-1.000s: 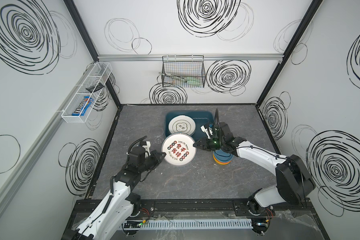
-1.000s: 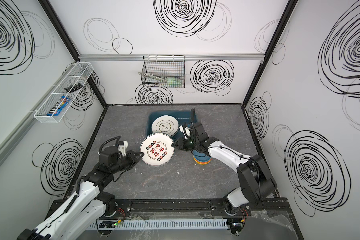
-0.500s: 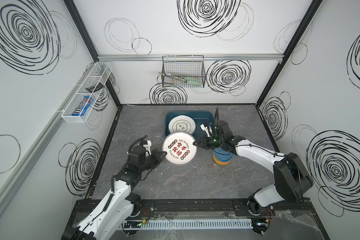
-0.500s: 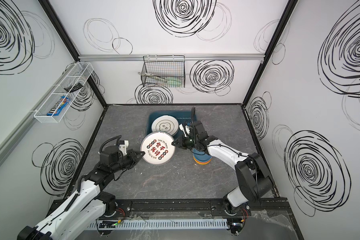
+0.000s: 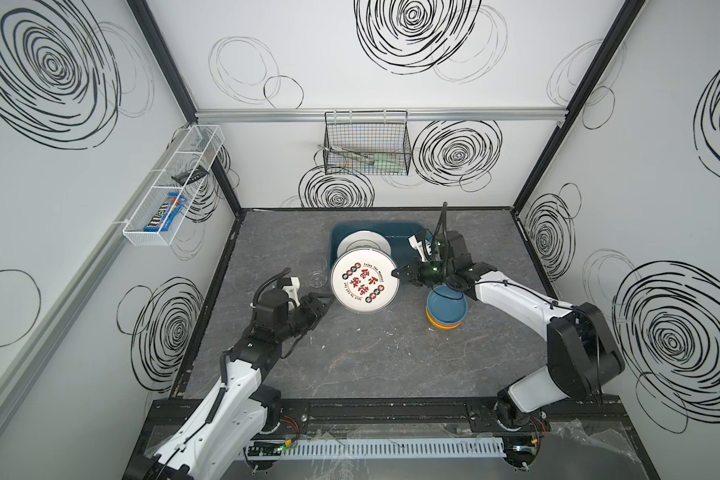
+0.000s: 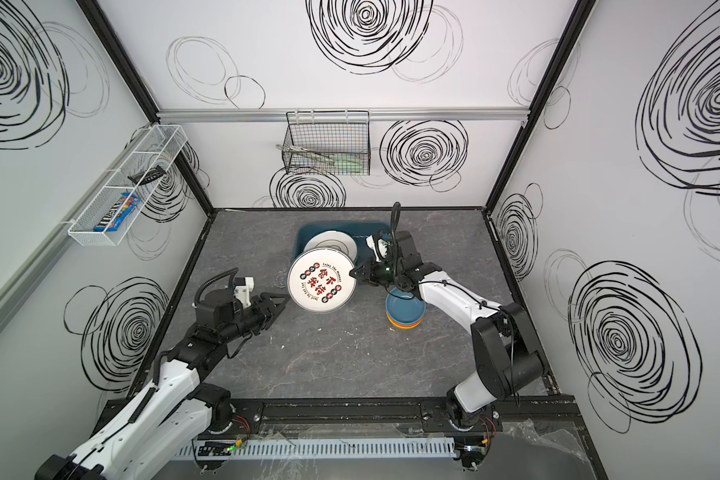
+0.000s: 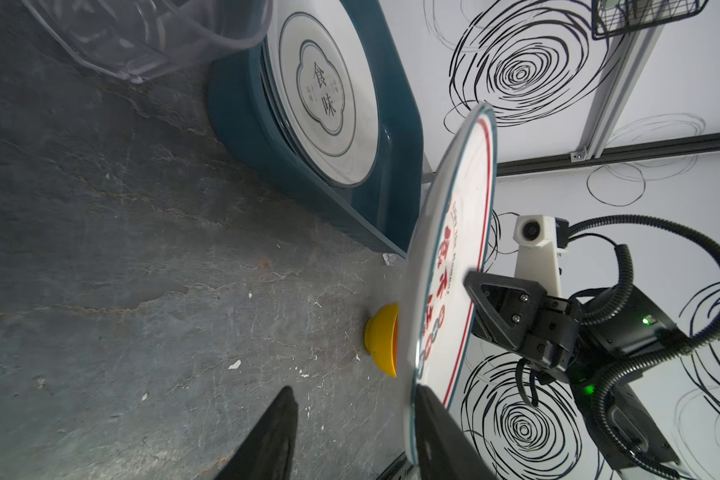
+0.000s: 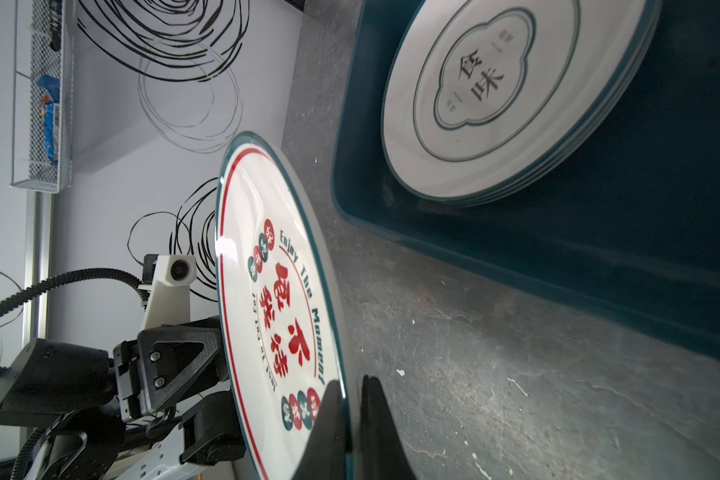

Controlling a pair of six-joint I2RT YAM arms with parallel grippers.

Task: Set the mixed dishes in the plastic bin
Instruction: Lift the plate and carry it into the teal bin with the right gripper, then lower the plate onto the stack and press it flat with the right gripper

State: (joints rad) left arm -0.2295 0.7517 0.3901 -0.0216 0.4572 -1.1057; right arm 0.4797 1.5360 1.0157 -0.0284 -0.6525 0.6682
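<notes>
A white plate (image 5: 364,281) with red characters hangs tilted above the table, just in front of the plastic bin (image 5: 404,226). My right gripper (image 5: 395,272) is shut on its right rim, and in the right wrist view the fingers (image 8: 333,415) pinch the plate (image 8: 275,291). My left gripper (image 5: 325,303) is open at the plate's left rim, with one finger (image 7: 437,432) against the edge. Stacked white plates (image 5: 364,245) lie in the bin. A blue bowl (image 5: 447,307) tops a stack of bowls under my right arm. A clear cup (image 5: 319,274) stands left of the held plate.
A black wire basket (image 5: 366,145) hangs on the back wall and a white mesh shelf (image 5: 171,187) on the left wall. The enclosure walls close in the grey table (image 5: 391,365) on three sides. White crumbs dot the table near the bowls.
My right gripper is still on the plate's right rim and my left gripper is still at the left rim. The plate has shifted a little toward the bin.
</notes>
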